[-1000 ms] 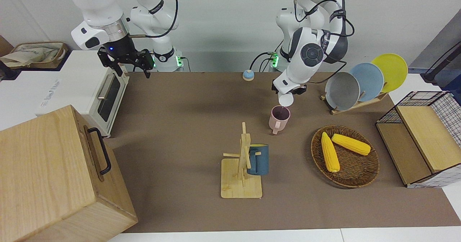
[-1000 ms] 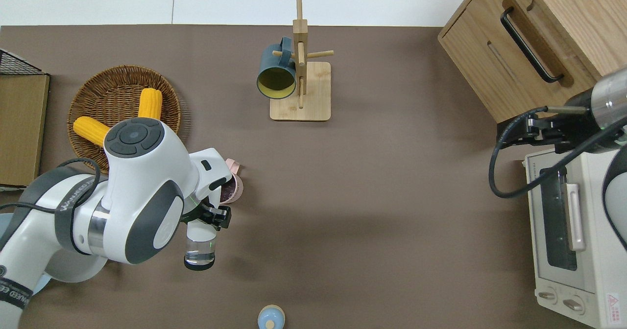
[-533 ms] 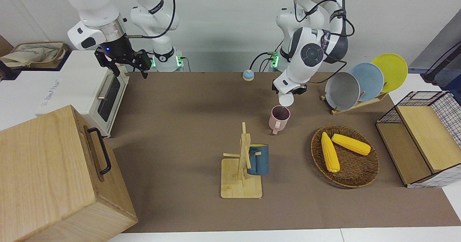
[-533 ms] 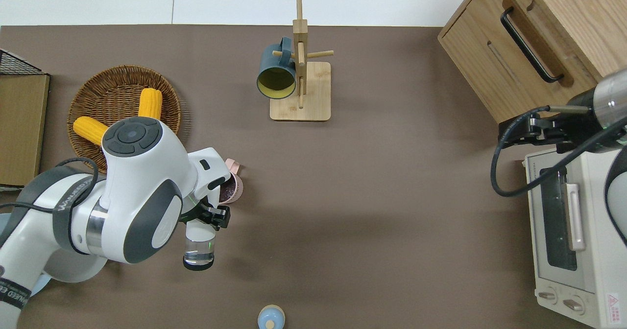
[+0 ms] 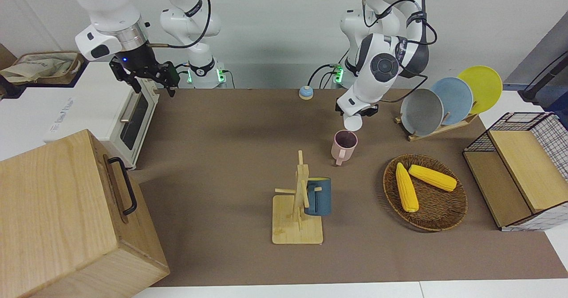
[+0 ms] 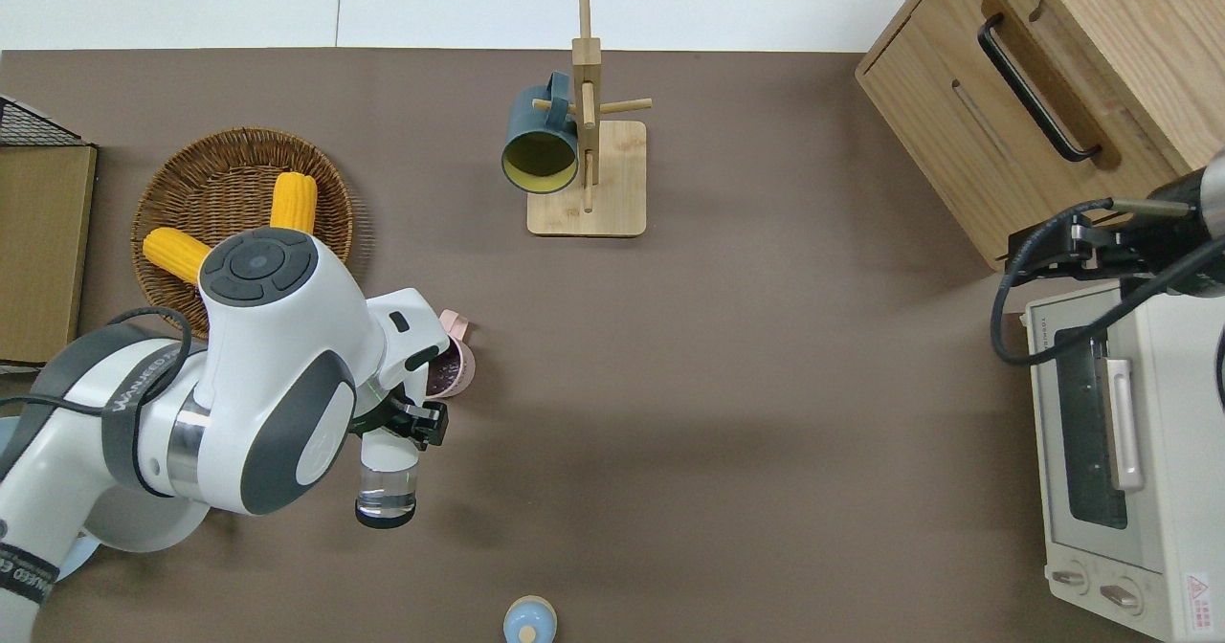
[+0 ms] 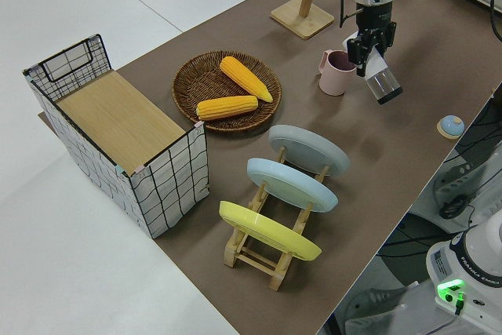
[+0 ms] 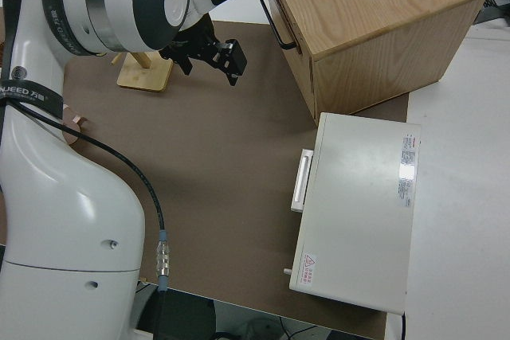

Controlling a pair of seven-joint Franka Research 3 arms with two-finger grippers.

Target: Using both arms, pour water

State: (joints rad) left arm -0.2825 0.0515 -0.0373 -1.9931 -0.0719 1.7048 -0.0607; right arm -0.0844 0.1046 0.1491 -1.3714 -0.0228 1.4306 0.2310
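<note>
Brown cloth covers the table, and it holds many things. Biggest is the wooden box, then the white oven, both at the right arm's end. The right hand hangs up in the air over the near edge of the oven, fingers spread and holding nothing. It does not look busy right now.

The left hand is doing the work. It is squeezed tight around a clear bottle and holds it tipped over, mouth down. Near the mouth of the bottle sits the pink mug, standing up on the table with something dark inside. I think the pouring step is going on now, or is nearly done. I cannot see any water falling.

Next, I think the left hand needs to turn the bottle back upright slowly, so nothing spills on the cloth.
</note>
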